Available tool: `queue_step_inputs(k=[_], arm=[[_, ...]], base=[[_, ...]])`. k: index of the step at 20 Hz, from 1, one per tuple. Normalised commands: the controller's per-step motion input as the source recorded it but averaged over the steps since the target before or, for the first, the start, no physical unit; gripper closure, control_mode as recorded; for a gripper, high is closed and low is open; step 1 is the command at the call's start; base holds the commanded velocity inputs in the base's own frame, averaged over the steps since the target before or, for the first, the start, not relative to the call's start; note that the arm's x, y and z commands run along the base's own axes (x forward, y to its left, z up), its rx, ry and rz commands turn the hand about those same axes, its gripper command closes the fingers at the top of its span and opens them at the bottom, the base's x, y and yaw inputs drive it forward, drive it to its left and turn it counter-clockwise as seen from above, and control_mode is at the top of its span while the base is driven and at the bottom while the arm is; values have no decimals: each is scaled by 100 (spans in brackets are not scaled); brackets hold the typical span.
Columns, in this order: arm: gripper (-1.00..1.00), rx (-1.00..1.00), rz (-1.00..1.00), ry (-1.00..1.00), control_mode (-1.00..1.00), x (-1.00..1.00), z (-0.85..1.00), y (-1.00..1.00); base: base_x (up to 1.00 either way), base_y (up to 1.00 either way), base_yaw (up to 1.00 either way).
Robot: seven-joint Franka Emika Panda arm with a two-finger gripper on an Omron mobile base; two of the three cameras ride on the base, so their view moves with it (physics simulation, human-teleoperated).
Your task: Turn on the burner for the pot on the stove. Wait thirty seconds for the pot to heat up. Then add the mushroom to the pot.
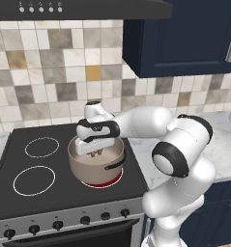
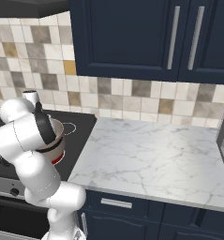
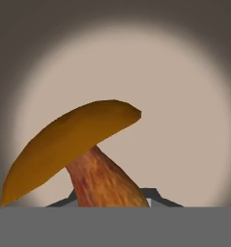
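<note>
The taupe-grey pot [image 1: 95, 168] stands on the front right zone of the stove [image 1: 64, 189], its dark handle toward the front right. Under its base the burner [image 1: 107, 183] glows red. My gripper [image 1: 94, 153] reaches down into the pot's mouth, shut on the mushroom [image 3: 73, 140]. In the hand view the orange-brown cap leans left, and the reddish stem runs down between my dark fingertips [image 3: 158, 197], with the pot's pale bottom [image 3: 184, 120] close behind. From the right base view my arm hides most of the pot [image 2: 58, 139].
Two plain white-ringed zones [image 1: 35, 179] lie left of the pot. Black knobs [image 1: 85, 220] line the steel front. A marble counter [image 2: 155, 154] stretches to the right under dark blue cabinets [image 2: 132, 37]. A range hood [image 1: 78, 7] hangs overhead.
</note>
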Motion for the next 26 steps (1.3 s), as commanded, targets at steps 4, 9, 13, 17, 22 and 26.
queue_step_inputs(k=[4,9,13,17,22,26], arm=[[100,0,0,0,-100,0,0,0],[100,0,0,0,-100,0,0,0],[-100,0,0,0,-100,0,0,0],[-100,0,0,0,-100,0,0,0],[-100,0,0,0,-100,0,0,0],[-100,0,0,0,-100,0,0,0]], base=[[0,0,0],[0,0,0],[0,0,0],[0,0,0],[0,0,0],[0,0,0]])
